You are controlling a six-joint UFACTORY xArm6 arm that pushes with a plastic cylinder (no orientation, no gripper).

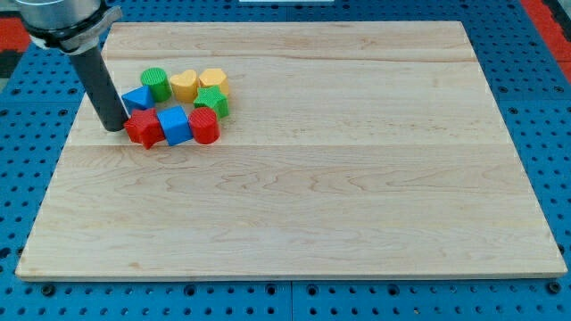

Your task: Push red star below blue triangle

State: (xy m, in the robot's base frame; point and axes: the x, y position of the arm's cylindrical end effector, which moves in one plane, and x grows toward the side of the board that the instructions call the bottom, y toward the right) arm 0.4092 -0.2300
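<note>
1. My tip (113, 127) sits on the tabletop (339, 196) near the view's upper left, just left of the block cluster.
2. No gripper on this arm, just a straight dark rod; nothing to open or close, nothing held.
3. Red star (143, 128) lies immediately to the view's right of my tip; looks touching or nearly so, can't tell which.
4. Blue triangle (137, 98) is just above the red star, toward the view's top, and right beside the rod shaft. So the star sits under the triangle, a bit to the right.
5. Blue cube (176, 124) is pressed against the red star's right side; red block (204, 126), shape unclear, flanks the cube's right. These three form a bottom row.
6. Upper row, left to right: green block (155, 83) (roundish), yellow block (184, 86), second yellow block (214, 82). The green one is a cylinder, the first yellow one a heart.
7. Another green block (212, 101) sits below the second yellow one and above the red block.
8. All blocks bunched tight, most touching neighbours.
9. Blue pegboard (27, 205) surrounds the tabletop on all sides.
</note>
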